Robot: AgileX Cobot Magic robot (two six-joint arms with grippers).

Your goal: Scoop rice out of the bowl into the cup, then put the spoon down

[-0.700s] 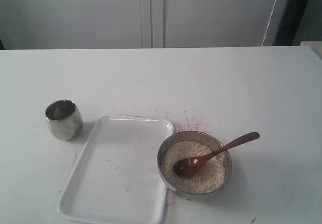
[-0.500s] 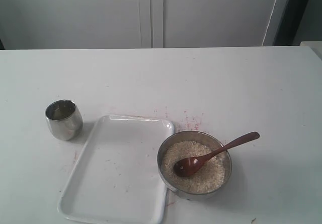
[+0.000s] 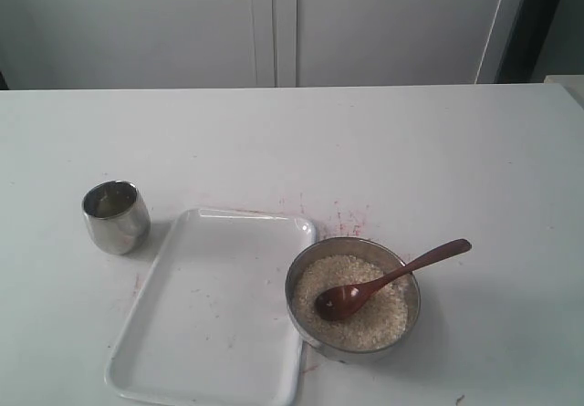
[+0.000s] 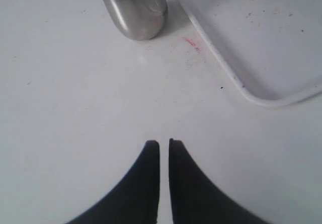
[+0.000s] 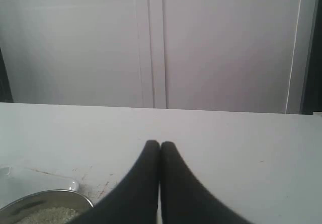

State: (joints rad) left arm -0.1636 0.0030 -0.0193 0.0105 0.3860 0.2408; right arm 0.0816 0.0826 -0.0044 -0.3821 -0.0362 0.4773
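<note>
Two grippers are hanging empty: the left gripper (image 4: 164,144) is hovering over the table (image 4: 60,108) with its jaws drawn to a hairline slit, and the right gripper (image 5: 160,144) is showing its jaws pressed fully together, pointing across the table toward the cabinet doors (image 5: 226,43). The spoon (image 3: 392,278) is lying in the bowl (image 3: 299,274), its oval head resting on the rice (image 3: 374,324) and its slim handle leaning over the rim on the right arm's side, sticking out into free air. The cup (image 3: 116,214) is standing upright well apart, across the white tray (image 3: 210,315) from the bowl and near the left gripper; whether any grains are sitting inside it is too dim to tell. The spoon is looking light and stiff, though its smooth wood is probably offering little grip, so pinching the raised handle end, clear of the rim, seems the sound hold. The loose rice is likely going to slide off at any tilt, so a level carry is called for.
</note>
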